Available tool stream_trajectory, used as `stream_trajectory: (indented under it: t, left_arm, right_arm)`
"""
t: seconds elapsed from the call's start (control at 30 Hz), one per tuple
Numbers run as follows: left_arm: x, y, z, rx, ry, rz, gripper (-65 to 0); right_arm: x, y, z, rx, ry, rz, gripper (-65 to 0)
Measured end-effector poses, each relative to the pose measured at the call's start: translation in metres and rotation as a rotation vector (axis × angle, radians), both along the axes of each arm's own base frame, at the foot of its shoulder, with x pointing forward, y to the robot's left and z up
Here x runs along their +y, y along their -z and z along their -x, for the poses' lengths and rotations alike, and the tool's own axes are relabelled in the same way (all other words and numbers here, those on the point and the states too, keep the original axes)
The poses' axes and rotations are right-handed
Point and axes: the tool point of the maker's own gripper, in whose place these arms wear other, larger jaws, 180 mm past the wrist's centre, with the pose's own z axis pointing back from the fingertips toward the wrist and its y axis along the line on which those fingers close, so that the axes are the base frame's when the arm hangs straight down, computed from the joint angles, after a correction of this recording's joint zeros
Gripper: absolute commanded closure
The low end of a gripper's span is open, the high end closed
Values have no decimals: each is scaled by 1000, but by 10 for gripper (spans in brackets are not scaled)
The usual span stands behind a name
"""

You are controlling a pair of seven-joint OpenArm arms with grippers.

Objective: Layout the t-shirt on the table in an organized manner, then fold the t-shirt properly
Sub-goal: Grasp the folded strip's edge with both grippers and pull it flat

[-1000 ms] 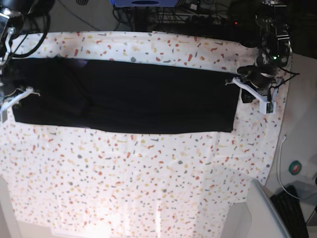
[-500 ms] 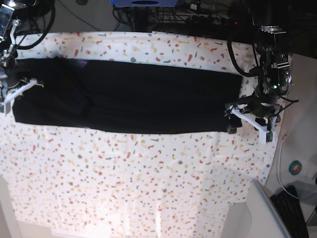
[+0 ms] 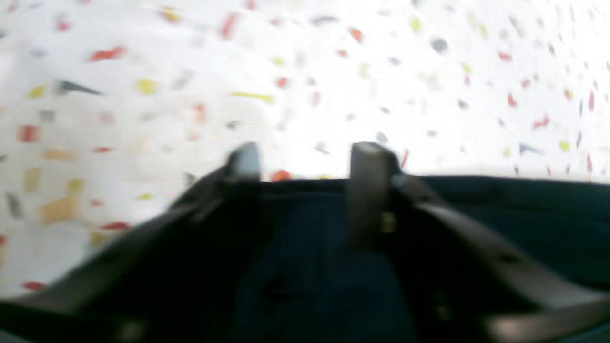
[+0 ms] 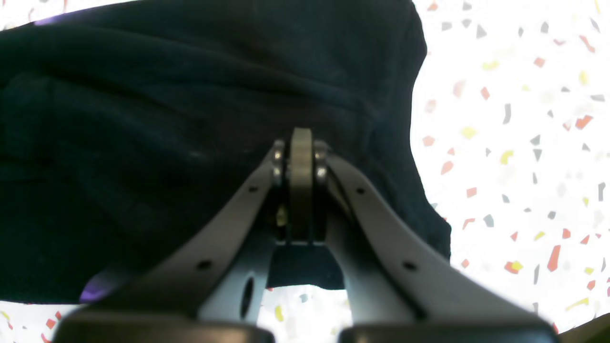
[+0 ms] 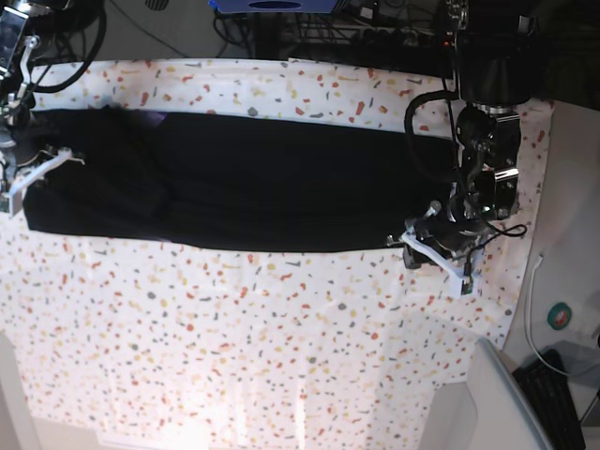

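Left wrist view: the left gripper (image 3: 305, 164) has its two fingers apart with a gap between them. They sit over the edge of the black t-shirt (image 3: 500, 209). The picture is blurry, so a grip cannot be told.
Right wrist view: the right gripper (image 4: 301, 157) is pressed closed, tips on the t-shirt (image 4: 167, 119).
Base view: the t-shirt (image 5: 281, 183) lies in a long band across the table (image 5: 281, 356).

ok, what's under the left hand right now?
Under the left hand: the bottom edge of the black fabric t-shirt and the white speckled tablecloth. The cloth beneath the shirt is covered.
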Motion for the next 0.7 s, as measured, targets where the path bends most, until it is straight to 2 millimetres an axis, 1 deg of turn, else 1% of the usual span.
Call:
stream_trajectory:
  t: [0.1, 0.13, 0.23, 0.37, 0.43, 0.5, 0.53, 0.63, 0.67, 0.7]
  left_arm:
    - [-3, 7, 5, 21, 4, 3, -33]
    - [-1, 8, 7, 22, 4, 0, 0]
    - [1, 9, 9, 26, 2, -4, 0]
    - [2, 6, 9, 20, 3, -8, 0]
    - [5, 0, 11, 1, -6, -9, 0]
    - [14, -9, 13, -28, -40, -6, 0]
    - [20, -11, 14, -34, -57, -6, -30]
    - [31, -14, 14, -38, -83, -14, -288]
    - [33, -13, 14, -36, -82, -19, -352]
    - [32, -11, 14, -30, -81, -18, -400]
  right_arm:
    - [1, 10, 5, 25, 8, -18, 0]
    - [2, 15, 8, 37, 11, -27, 0]
    - [1, 24, 14, 66, 16, -35, 0]
    - [2, 26, 15, 69, 17, -38, 0]
    - [2, 25, 13, 64, 18, -39, 0]
    - [2, 25, 13, 63, 18, -38, 0]
    - [1, 24, 13, 62, 17, -37, 0]
    - [2, 25, 14, 66, 17, -38, 0]
    - [2, 25, 14, 65, 18, -38, 0]
    - [1, 25, 13, 63, 17, -38, 0]
